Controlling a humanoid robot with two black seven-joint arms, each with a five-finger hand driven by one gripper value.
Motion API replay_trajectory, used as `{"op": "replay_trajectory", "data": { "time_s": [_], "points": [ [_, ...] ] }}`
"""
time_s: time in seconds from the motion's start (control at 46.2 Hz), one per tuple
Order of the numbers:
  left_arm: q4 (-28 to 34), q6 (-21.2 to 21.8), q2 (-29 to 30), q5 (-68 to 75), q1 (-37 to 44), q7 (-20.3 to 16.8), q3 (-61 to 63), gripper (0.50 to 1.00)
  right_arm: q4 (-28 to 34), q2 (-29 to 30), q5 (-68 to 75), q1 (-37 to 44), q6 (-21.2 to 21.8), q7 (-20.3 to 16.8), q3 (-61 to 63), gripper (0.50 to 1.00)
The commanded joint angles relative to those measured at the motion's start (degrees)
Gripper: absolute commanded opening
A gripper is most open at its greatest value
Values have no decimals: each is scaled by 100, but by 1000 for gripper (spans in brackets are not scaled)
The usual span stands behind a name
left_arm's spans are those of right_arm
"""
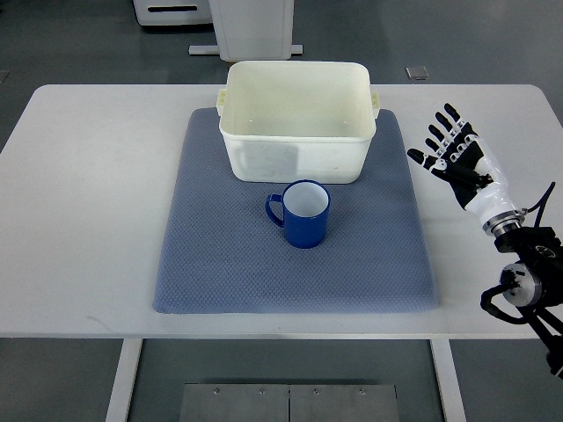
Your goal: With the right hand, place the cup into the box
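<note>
A white rectangular counter (pixel 88 220) carries a grey-blue woven cloth mat (pixel 220 264) spread across its middle. On the far half of the mat stands a cream-white rectangular plastic box (pixel 264 154), open at the top, with small lugs at its two upper corners; its inside shows only bare pale walls and floor. Just in front of the box, close to its near wall but not touching it, stands a dark blue glazed mug with a white inside (pixel 303 215). The cup is upright, its mouth facing up and its loop handle pointing to the picture's left. It sits on the mat, roughly at the mat's middle, and nothing is in contact with it.

The right hand (pixel 456 158), black and white with jointed segments, comes in from the picture's right edge on a white forearm and black wrist fittings. It lies over the bare counter to the right of the mat, beyond the mat's right edge and level with the box's near wall. Its fingers (pixel 447 123) are spread and extended, pointing away toward the far side, holding nothing. The hand is well apart from the cup, with a stretch of mat between them.

Beyond the counter, a grey floor shows, with the white base of some equipment (pixel 251 26) standing behind the box.
</note>
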Motion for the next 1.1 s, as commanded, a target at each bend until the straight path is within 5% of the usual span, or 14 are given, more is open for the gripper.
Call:
{"op": "replay_trajectory", "data": {
  "time_s": [0.0, 1.081],
  "points": [
    [3, 12, 0, -8, 15, 0, -5, 1000, 0, 0, 0, 3, -6, 0, 0, 1000],
    [3, 30, 0, -113, -3, -9, -5, 1000, 35, 0, 0, 29, 3, 0, -62, 1000]
  ]
}}
